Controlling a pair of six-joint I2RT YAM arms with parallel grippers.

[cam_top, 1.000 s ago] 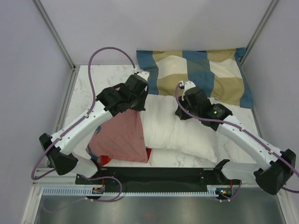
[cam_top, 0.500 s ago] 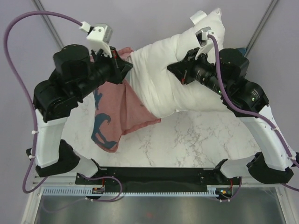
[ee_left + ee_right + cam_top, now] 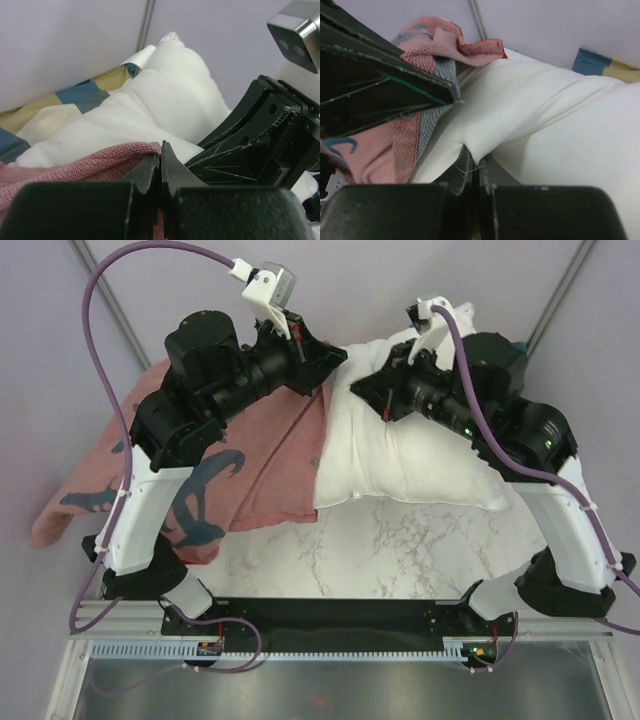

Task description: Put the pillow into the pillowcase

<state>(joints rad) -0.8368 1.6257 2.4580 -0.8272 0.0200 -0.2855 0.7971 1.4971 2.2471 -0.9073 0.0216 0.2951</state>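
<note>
Two robot arms are raised over a white marble-patterned bench (image 3: pixel 400 540), each holding up a piece of bedding.

The left gripper (image 3: pixel 161 152) has its fingers pressed together on the hem of the pillowcase (image 3: pixel 260 455). This is a thin red woven cloth. It hangs from that pinch and spills down and out to the left, showing mostly its dull pink side with dark blue cartoon shapes.

The right gripper (image 3: pixel 472 155) is pinched tight on a small fold of the pillow (image 3: pixel 420 455). The pillow is large, plump and plain white, with a smooth soft cover that creases around the pinch. It hangs to the right of the pillowcase and their edges touch in the middle of the overhead view.

From the right wrist, a bit of red hem lies against the top of the pillow (whether any corner is actually inside cannot be told).

A blue, tan and cream checked cloth (image 3: pixel 65 97) lies behind, at the back wall.

The step in hand appears to be bringing the pillow's end to the mouth of the case; nearly all of the pillow is plainly outside it. The next move likely calls for a mouth that gapes open. With only one pinch on the hem, the limp cloth hangs closed. The pillow's bulky end then needs steering into that opening, and it may bunch up or push the hem aside rather than slide in.
</note>
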